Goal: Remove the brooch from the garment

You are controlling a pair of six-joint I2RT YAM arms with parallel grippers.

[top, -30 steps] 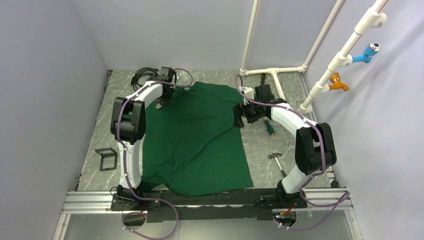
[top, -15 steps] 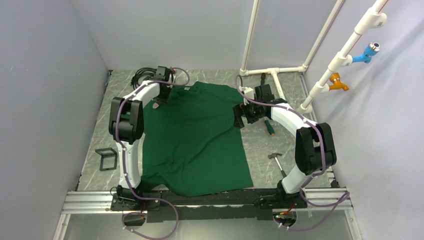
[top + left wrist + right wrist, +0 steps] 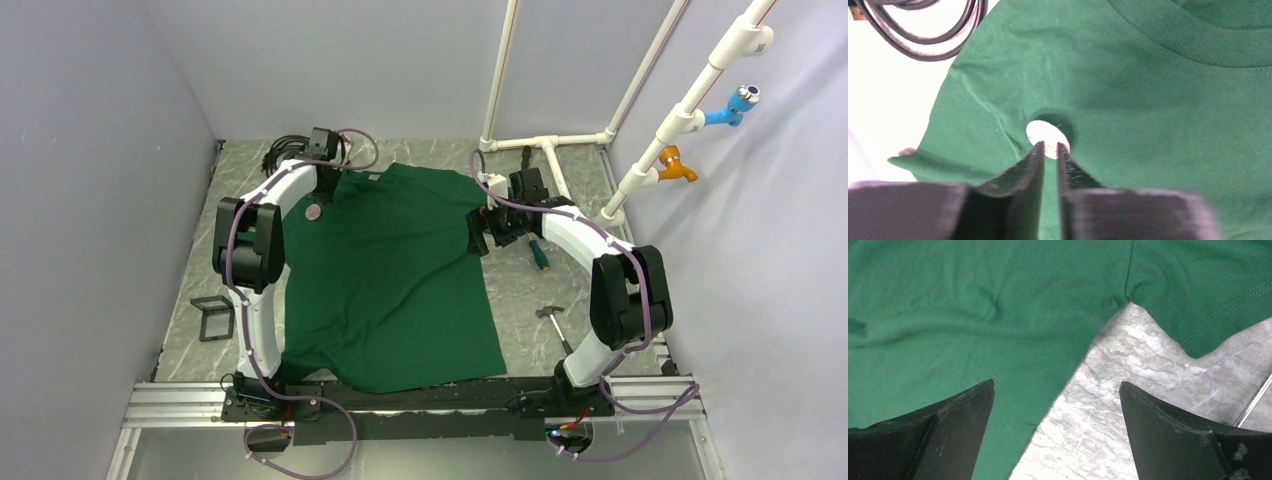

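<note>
Brooch (image 3: 1044, 134) is sitting loose by left end effector (image 3: 1049, 145) at garment's (image 3: 1148, 100) 10 o'clock. Right end effector (image 3: 1056, 385) is hanging wide.

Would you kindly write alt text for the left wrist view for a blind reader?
The left pincer hovers over the near edge of a small pale round brooch on a dark green T-shirt, below its ribbed collar. Black cables lie top left.
</note>
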